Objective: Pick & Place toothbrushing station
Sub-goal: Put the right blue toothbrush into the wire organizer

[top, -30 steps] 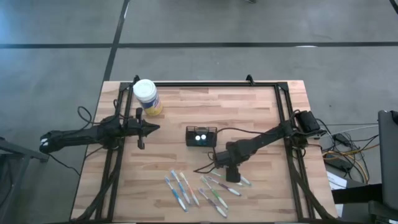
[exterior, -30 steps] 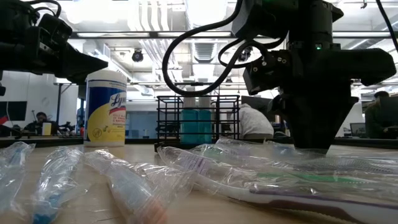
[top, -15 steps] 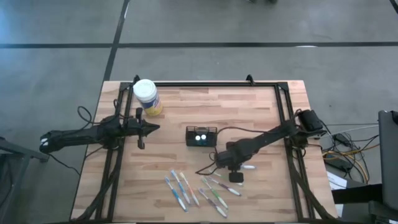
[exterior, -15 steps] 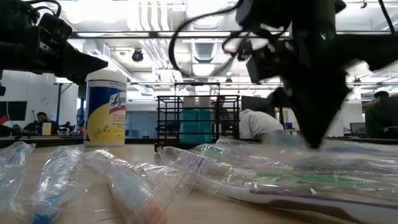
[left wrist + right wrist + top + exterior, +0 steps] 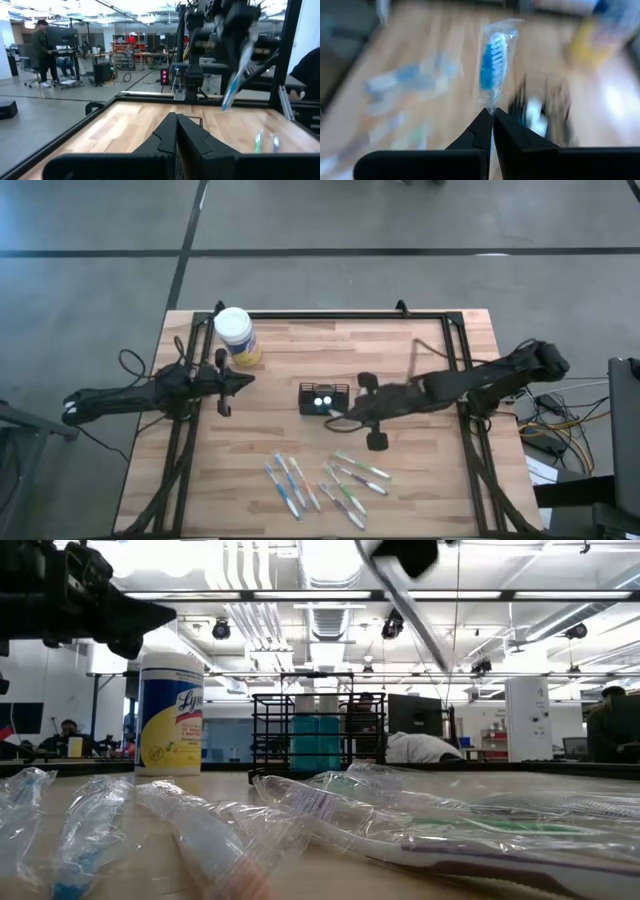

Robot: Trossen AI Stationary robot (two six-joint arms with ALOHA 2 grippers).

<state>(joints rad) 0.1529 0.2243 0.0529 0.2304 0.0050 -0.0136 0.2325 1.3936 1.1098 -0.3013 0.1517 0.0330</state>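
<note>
The toothbrushing station [image 5: 323, 398] is a small black mesh box standing mid-table; it also shows in the low view [image 5: 318, 730]. My right gripper [image 5: 336, 413] hovers just beside it, on the side of the table's right edge, shut on a plastic-wrapped toothbrush with a blue head [image 5: 492, 60]. From the left wrist view that brush [image 5: 234, 82] hangs below the right arm. Several more wrapped toothbrushes [image 5: 320, 480] lie flat near the front edge. My left gripper [image 5: 246, 381] waits shut at the left, above the table. My right gripper pinches the wrapped toothbrush between its two fingers, on the wrapper just behind the blue head [image 5: 491, 104]. The head sticks out beyond the fingertips; the handle is hidden behind the fingers. The brush is lifted clear of the table and hangs tilted, head uppermost [image 5: 227, 102].
A yellow canister with a white lid [image 5: 236, 336] stands at the far left of the table, also in the low view [image 5: 168, 715]. A black frame [image 5: 455, 360] runs along the table's edges. Bare wood lies between the station and the far edge.
My right gripper has shut on one wrapped toothbrush among those near the front edge, lifted it clear, and carried it up and toward the far edge, to just beside the station. The other toothbrushes stay where they lay.
</note>
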